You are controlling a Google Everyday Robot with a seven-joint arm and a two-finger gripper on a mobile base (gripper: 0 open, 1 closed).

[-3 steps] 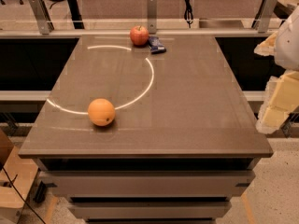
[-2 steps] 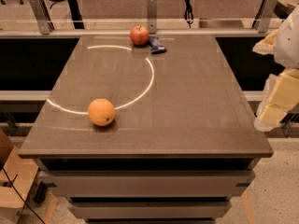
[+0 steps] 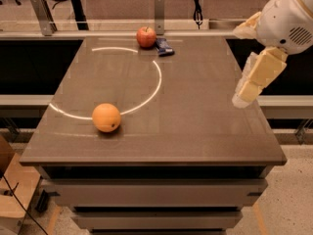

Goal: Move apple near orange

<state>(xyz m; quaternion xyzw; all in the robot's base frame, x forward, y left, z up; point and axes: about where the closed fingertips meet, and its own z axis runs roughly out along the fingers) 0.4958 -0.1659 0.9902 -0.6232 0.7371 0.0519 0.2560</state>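
The red apple (image 3: 146,36) sits at the far edge of the brown table (image 3: 195,126), near its middle. The orange (image 3: 106,117) sits at the front left of the table, well apart from the apple. My gripper (image 3: 243,97) hangs over the table's right edge, pointing down, far from both fruits. It holds nothing that I can see.
A small dark blue packet (image 3: 164,46) lies right beside the apple on its right. A white arc of light curves across the tabletop between the fruits. A rail with metal posts runs behind the table. A cardboard box stands on the floor at the lower left.
The arm and gripper have shifted slightly left, in over the table's right edge. The apple and orange have not moved.
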